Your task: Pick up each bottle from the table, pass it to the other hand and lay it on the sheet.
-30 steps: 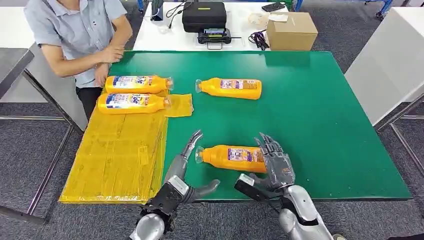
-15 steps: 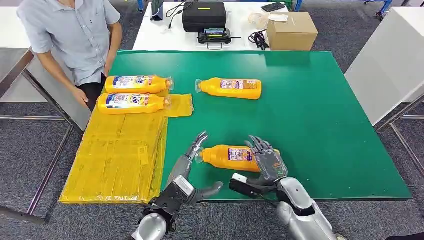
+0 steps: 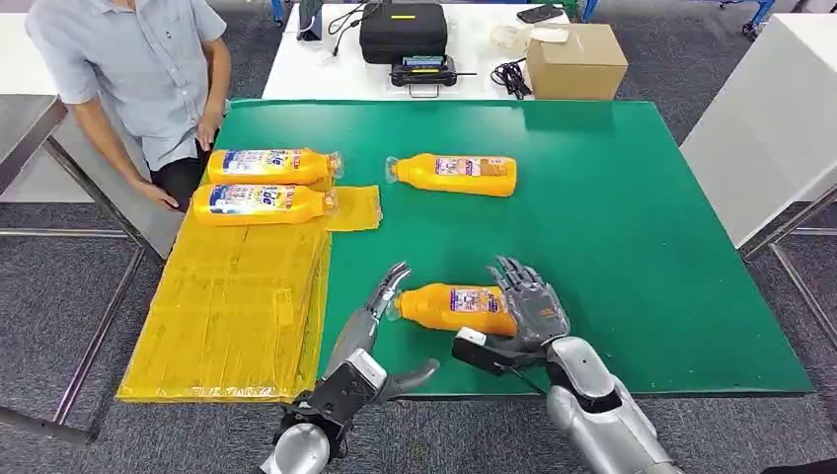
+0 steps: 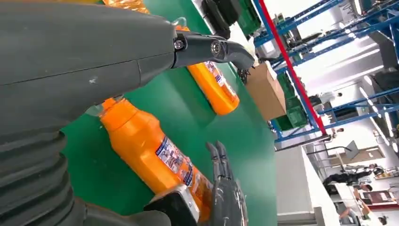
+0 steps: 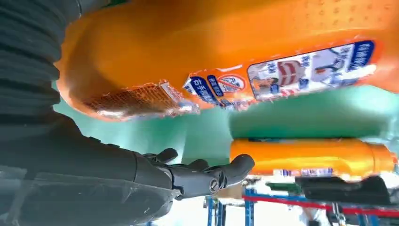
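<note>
While the head view lays out the whole green table (image 3: pixel 632 227), I find the detail in the wrist views: the left wrist view shows the near bottle (image 4: pixel 155 155) lying flat with its neck just beside the left hand (image 4: pixel 84 56), and the right wrist view shows that bottle's label (image 5: pixel 282 70) pressed close against the camera, with the far bottle (image 5: pixel 310 157) beyond. From the head view I note the near bottle (image 3: pixel 459 308) on the table near its front edge, between my two hands. My right hand (image 3: pixel 533 314) stands beside its base end, fingers extended; they do not grip. My left hand (image 3: pixel 370 336) stands on edge at the neck, fingers extended and apart, holding nothing. Two bottles (image 3: pixel 266 183) lie on the yellow sheet (image 3: pixel 232 306). A person (image 3: pixel 138 69) stands at the far left corner.
</note>
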`<action>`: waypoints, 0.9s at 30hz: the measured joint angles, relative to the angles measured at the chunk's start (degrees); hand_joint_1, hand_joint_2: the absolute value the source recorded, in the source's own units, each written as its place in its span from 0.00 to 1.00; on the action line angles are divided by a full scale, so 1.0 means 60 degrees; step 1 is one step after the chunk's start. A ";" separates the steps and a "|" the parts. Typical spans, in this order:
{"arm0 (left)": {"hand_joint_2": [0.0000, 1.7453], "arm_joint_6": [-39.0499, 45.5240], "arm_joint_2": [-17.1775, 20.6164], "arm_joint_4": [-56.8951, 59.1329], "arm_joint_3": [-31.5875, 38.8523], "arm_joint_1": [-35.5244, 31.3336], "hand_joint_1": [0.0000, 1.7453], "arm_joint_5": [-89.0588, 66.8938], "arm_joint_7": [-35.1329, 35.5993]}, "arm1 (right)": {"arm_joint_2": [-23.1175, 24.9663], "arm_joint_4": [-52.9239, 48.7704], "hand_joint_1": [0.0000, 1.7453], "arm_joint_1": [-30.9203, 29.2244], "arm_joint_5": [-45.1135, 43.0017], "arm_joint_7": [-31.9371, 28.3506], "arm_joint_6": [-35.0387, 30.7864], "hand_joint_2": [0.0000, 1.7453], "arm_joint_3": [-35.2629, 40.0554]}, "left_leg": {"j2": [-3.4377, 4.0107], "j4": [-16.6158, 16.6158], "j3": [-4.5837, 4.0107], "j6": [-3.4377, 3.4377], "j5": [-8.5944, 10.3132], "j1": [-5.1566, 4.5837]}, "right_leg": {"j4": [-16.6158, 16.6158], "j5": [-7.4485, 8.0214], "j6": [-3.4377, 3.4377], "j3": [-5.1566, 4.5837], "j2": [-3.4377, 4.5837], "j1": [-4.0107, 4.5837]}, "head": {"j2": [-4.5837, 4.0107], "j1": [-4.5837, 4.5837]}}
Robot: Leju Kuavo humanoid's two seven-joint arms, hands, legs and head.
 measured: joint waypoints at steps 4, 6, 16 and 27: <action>1.00 -0.0029 0.0000 0.0004 0.0000 0.0006 0.00 -0.0033 0.0004 | -0.0076 0.0004 0.00 0.0130 -0.0350 -0.0062 0.0219 1.00 0.0007 | 0.0000 0.0000 0.0001 0.0000 0.0000 -0.0001 | 0.0000 0.0000 0.0000 0.0000 0.0000 0.0000 | 0.0000 0.0000; 1.00 -0.0055 0.0000 0.0007 -0.0004 0.0005 0.00 -0.0069 0.0011 | -0.0106 0.0018 0.00 0.0208 -0.0539 -0.0128 0.0339 1.00 -0.0004 | 0.0000 0.0000 0.0001 0.0000 0.0000 0.0000 | 0.0000 0.0000 0.0000 0.0000 0.0000 0.0000 | 0.0000 0.0000; 1.00 -0.0128 0.0007 0.0087 -0.0004 0.0006 0.00 -0.0146 0.0022 | -0.0280 0.0222 0.00 0.0113 -0.0845 -0.0029 0.0797 1.00 -0.0062 | 0.0001 0.0000 0.0006 0.0000 0.0000 -0.0001 | -0.0001 0.0000 0.0000 0.0006 0.0001 0.0000 | 0.0000 0.0000; 1.00 -0.0248 0.0007 0.0106 -0.0029 -0.0004 0.00 -0.0149 0.0018 | -0.0299 0.0947 0.00 -0.0450 -0.0907 0.0157 0.0739 1.00 -0.0157 | 0.0003 0.0001 0.0020 0.0001 0.0001 -0.0002 | -0.0001 0.0005 0.0006 0.0016 0.0002 -0.0001 | 0.0000 0.0000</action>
